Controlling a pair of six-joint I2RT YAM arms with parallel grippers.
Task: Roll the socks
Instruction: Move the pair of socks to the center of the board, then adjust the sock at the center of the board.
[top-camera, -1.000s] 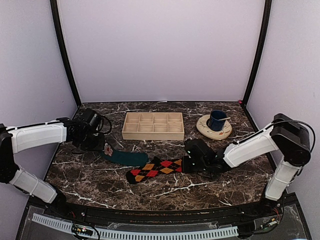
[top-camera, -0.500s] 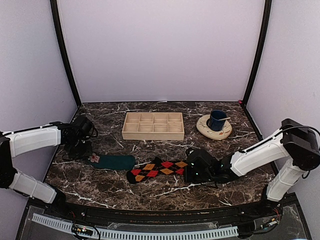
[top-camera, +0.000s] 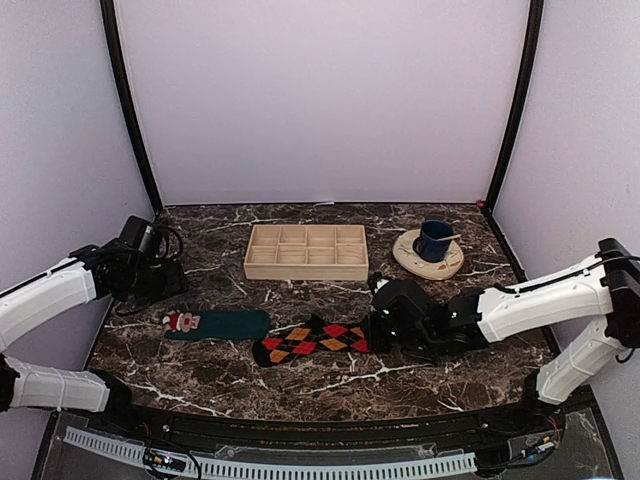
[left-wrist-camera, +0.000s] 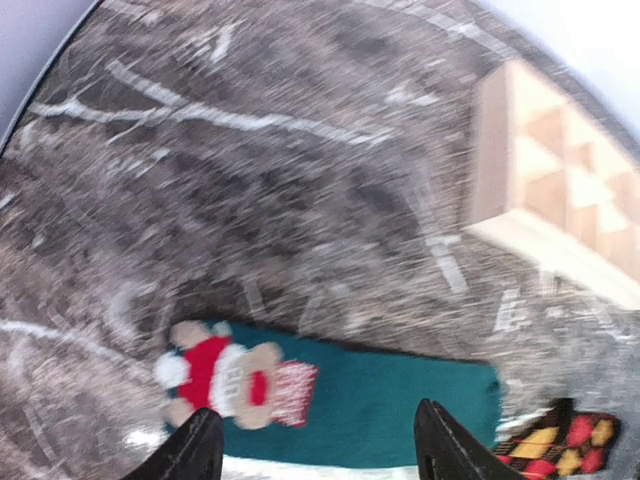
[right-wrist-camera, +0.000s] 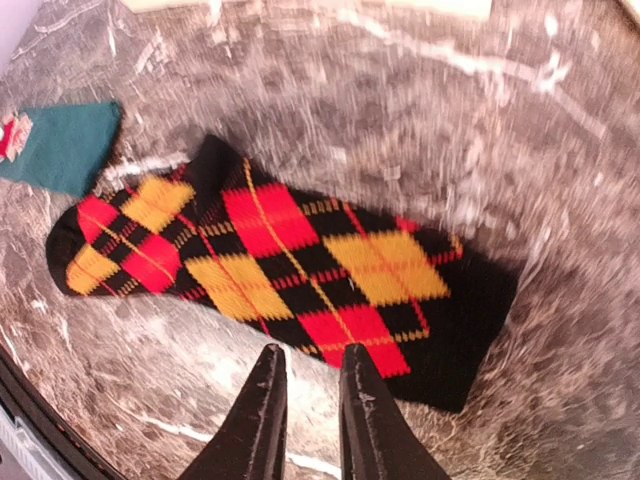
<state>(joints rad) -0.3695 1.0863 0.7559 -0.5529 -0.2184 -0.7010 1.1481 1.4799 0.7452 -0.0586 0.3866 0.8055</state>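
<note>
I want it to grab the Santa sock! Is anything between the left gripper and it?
Nothing visible is. The open left gripper points straight at the Santa sock. The tray sits off to one side.

The left arm (top-camera: 45, 295) reaches in from the left edge, white forearm rising to a dark wrist, and the left gripper (left-wrist-camera: 315, 455) hangs with its jaws spread wide. The right arm (top-camera: 540, 300) stretches low and leftward toward the middle. The right gripper (right-wrist-camera: 305, 420) has its jaws drawn almost together, with nothing between them.
</note>
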